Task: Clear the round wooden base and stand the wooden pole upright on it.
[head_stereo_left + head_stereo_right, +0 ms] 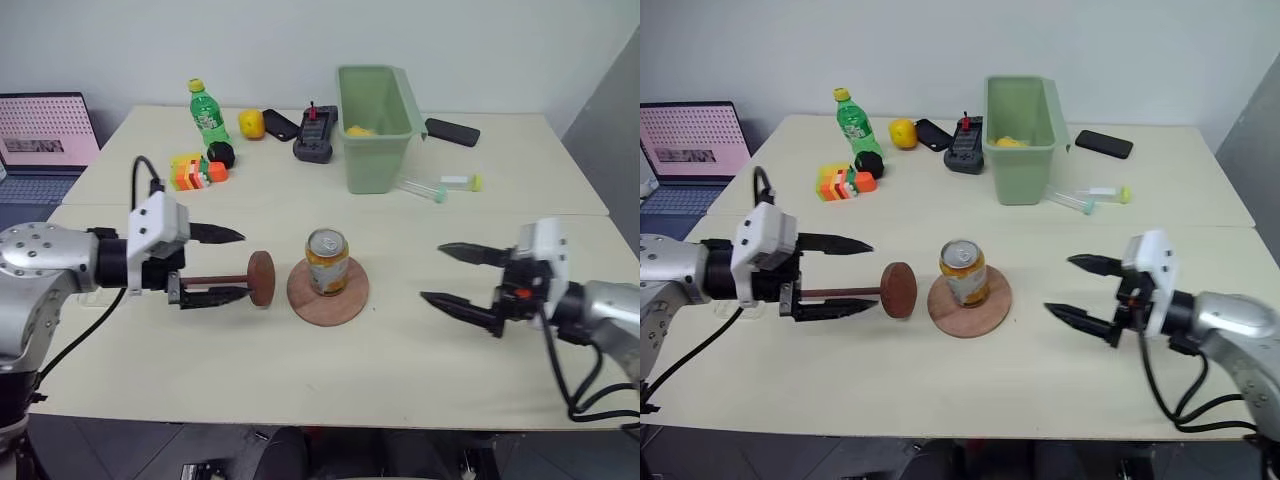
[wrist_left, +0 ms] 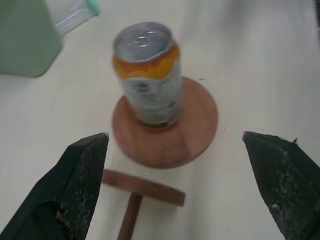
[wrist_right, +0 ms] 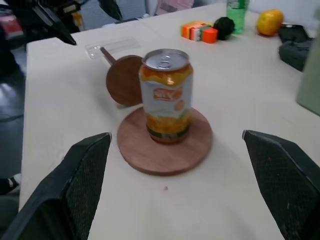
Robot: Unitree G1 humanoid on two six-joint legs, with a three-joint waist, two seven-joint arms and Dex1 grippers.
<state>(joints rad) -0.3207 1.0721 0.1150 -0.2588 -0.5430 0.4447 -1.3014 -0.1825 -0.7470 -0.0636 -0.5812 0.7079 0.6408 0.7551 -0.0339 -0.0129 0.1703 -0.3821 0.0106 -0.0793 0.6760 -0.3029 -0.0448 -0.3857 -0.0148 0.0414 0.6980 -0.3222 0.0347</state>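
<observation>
Left gripper (image 1: 228, 265) wide open above wooden pole (image 1: 215, 280), unclamped | right gripper (image 1: 452, 274) wide open, empty | can (image 1: 327, 262) on round wooden base (image 1: 345, 299) between grippers

Your two head views look forward and down over the table (image 1: 300, 390), set slightly apart, sharing nearly the whole scene. Your left wrist view looks steeply down from near, across the pole (image 2: 140, 200) to the can (image 2: 147, 75) on the base (image 2: 195, 125). Your right wrist view looks slantwise down from the opposite side at that can, base and pole.
</observation>
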